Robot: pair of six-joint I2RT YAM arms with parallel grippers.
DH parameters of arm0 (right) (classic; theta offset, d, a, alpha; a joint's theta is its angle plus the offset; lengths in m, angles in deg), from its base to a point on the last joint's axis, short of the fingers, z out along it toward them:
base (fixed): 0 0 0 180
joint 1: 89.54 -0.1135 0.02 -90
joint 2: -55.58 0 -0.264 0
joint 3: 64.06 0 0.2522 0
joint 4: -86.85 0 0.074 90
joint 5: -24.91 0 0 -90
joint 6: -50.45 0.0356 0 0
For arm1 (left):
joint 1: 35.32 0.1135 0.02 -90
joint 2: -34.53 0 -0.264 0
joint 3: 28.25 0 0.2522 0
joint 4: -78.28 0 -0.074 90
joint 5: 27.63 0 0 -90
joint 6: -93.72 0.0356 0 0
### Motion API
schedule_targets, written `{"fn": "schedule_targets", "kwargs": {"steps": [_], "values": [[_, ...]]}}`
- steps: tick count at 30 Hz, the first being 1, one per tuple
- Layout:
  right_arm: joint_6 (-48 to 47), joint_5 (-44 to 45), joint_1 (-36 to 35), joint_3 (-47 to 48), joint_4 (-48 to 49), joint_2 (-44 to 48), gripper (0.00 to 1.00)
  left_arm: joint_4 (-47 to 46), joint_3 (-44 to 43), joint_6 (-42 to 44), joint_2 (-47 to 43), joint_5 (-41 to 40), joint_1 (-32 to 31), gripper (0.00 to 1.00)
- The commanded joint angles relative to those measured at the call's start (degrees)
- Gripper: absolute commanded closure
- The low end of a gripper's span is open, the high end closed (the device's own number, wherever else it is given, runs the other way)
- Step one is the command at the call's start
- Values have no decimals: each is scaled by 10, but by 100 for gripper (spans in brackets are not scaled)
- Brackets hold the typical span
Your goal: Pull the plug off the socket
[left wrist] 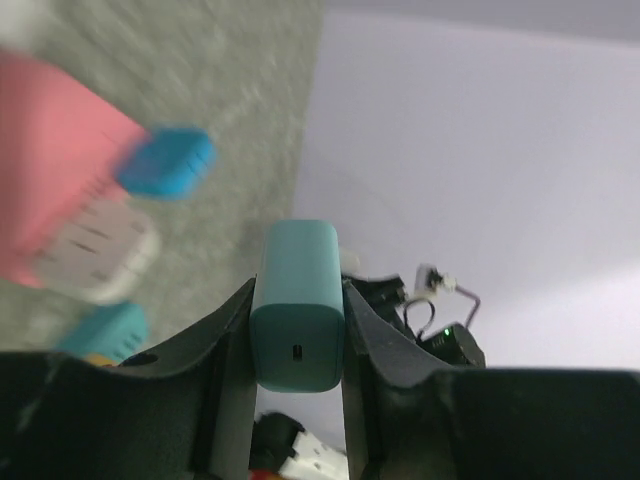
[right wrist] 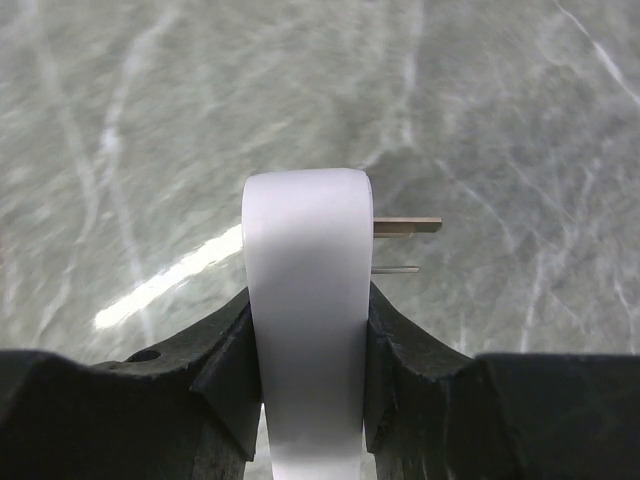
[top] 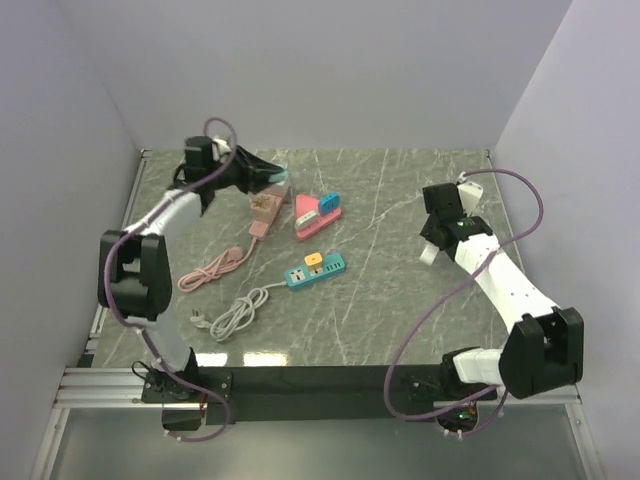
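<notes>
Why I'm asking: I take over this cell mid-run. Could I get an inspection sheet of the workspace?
Surface: grey marbled table top, no spills seen.
Job's things: teal plug and white plug, prongs bare, both held clear of the sockets; pink power strip carrying a blue plug and white adapter; teal power strip; small pink socket block.
Clutter: nothing seen.
Grippers: left gripper shut on teal plug; right gripper shut on white plug.
Cables: pink cord, white cord, loose on the table; purple arm cables.
Surroundings: plain pale walls; metal rail at near edge.
</notes>
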Motion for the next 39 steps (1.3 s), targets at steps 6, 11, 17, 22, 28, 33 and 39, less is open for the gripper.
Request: {"fn": "schedule_targets", "kwargs": {"steps": [6, 11, 17, 22, 28, 33, 39], "values": [[55, 3, 64, 37, -24, -69, 100, 173, -173, 177, 166, -21, 194, 100], [54, -5, 74, 34, -12, -70, 100, 136, -211, 138, 240, -56, 255, 98], [64, 10, 84, 33, -17, -74, 100, 104, -258, 86, 316, -70, 291, 91], [71, 21, 93, 52, -28, -91, 100, 92, -259, 67, 334, -100, 300, 70], [77, 17, 100, 62, -33, -111, 100, 91, -244, 56, 330, -117, 305, 33], [81, 16, 107, 71, -36, -126, 100, 91, -231, 57, 306, -121, 305, 7], [87, 35, 115, 98, -52, -156, 100, 108, -176, 65, 235, -115, 303, 2]]}}
